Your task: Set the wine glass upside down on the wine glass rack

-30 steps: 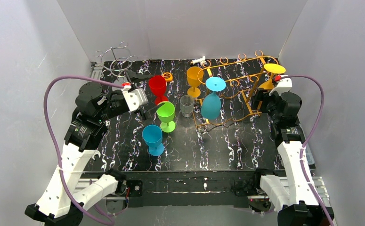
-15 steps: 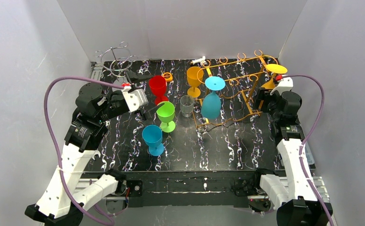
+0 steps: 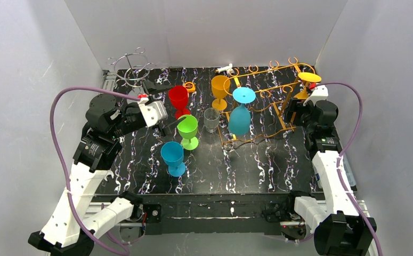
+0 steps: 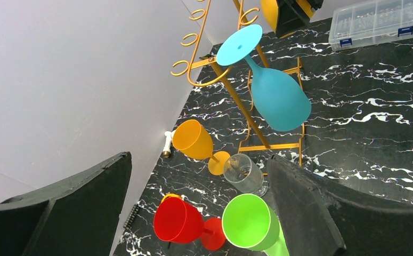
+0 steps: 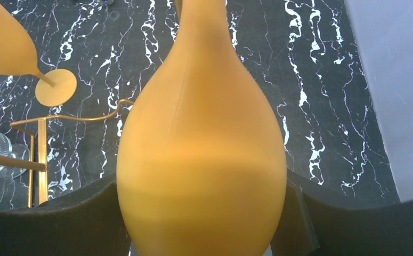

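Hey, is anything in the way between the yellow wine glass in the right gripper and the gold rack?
Nothing visible is. The yellow wine glass, held upside down in the right gripper, has its foot by the right end of the wine glass rack. The teal wine glass hangs farther left, clear of that end.

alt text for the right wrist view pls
A yellow wine glass fills the frame, its bowl gripped between the right pincer's two black fingers. Behind it: the black marbled table, a gold rack rail and a second yellow glass at upper left.
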Controlling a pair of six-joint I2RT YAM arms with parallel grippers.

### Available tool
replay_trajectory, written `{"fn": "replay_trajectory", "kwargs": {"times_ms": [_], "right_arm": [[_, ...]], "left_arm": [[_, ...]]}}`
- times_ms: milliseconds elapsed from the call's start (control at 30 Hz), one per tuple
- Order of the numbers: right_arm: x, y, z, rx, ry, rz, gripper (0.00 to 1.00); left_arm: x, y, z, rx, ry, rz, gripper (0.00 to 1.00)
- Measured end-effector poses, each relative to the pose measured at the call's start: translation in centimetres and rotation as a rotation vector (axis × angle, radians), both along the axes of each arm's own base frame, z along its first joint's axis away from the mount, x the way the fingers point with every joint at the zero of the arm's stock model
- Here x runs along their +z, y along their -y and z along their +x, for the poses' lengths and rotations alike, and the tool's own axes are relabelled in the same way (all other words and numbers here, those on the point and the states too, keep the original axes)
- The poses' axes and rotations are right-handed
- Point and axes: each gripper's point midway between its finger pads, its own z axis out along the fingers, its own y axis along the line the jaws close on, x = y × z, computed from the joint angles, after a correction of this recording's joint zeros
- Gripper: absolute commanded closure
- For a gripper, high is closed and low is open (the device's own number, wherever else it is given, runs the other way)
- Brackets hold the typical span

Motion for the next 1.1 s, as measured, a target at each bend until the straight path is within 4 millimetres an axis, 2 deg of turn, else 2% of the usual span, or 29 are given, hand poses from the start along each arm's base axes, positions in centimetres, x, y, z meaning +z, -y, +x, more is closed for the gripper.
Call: {"fn": "replay_trajectory", "kwargs": {"times_ms": [100, 200, 400, 633, 767, 933, 1100], "right_arm": [[0.1, 0.0, 0.1, -0.001, 0.009, 0.003, 0.12], [-0.3, 0.0, -0.2, -0.004, 0.003, 0.01, 0.03], [-0.8, 0.0, -0.5, -0.012, -0.005, 0.02, 0.02], [-0.1, -0.1, -1.0, -0.026, 0.005, 0.048, 0.02], [2.3, -0.4, -2.0, -0.026, 0.038, 0.078, 0.02], [6.9, -1.4, -4.7, -0.003, 0.135, 0.137, 0.02], [7.6, -2.5, -7.2, 0.018, 0.123, 0.211, 0.02]], "left_arm": [[0.0, 0.0, 0.0, 0.0, 0.0, 0.0, 0.02], [0.0, 0.0, 0.0, 0.001, 0.0, 0.0, 0.02], [-0.2, -0.2, 0.1, 0.013, -0.016, 0.001, 0.02], [-1.1, -0.5, 0.2, 0.045, -0.071, 0.005, 0.02], [-1.8, -1.0, 0.5, 0.09, -0.128, 0.004, 0.02], [-3.5, -2.1, 0.8, 0.171, -0.247, 0.027, 0.02], [-6.1, -3.2, 0.7, 0.249, -0.38, 0.063, 0.02]]}}
